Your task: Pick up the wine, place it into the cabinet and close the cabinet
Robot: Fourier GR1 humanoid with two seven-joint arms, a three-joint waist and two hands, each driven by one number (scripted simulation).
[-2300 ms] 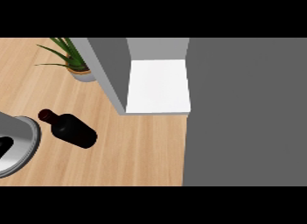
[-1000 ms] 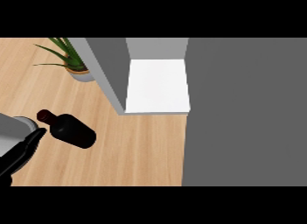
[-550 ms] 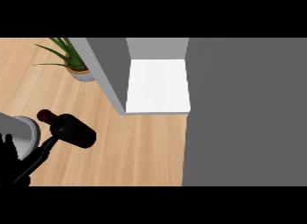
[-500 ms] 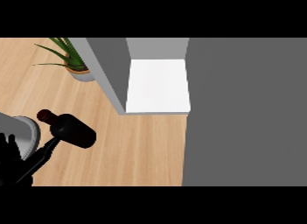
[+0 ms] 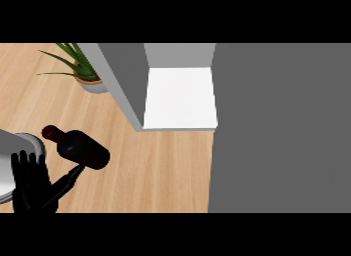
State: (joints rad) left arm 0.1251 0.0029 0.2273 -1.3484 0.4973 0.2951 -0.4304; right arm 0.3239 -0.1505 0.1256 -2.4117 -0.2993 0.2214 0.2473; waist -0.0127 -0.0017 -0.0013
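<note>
Here the wine (image 5: 80,149) lies on its side on the wooden counter (image 5: 159,172), near the counter's left part, its dark body toward the near side and its reddish-capped neck pointing away and to the left. The label, if any, cannot be made out; the bottle reads as one dark shape with only a faint sheen.

Just below it a black hand (image 5: 35,184) comes in from the lower left. Its fingers (image 5: 26,165) are straight and spread wide, pointing away from the robot, and the thumb (image 5: 69,176) reaches out toward the bottle's base. The thumb tip looks to be touching or almost touching the bottle, but black against black makes the contact impossible to tell. The fingers curl round nothing. The hand's wrist is cut off by the lower edge of the view, and behind it a round grey object with a metal rim is partly hidden by the fingers, running off the left edge. Which of the robot's hands this is cannot be settled from the view; it shows at the left, so it reads as the left hand. No other hand shows.

The cabinet (image 5: 179,97) stands at the counter's far side, its white shelf floor visible between grey walls; its upper part is cut off at the top. A broad flat grey panel (image 5: 285,127) fills the whole right side and hides whatever lies beneath. A potted plant (image 5: 80,70) sits at the far left, just beside the cabinet's wall, its leaves partly cut off.
</note>
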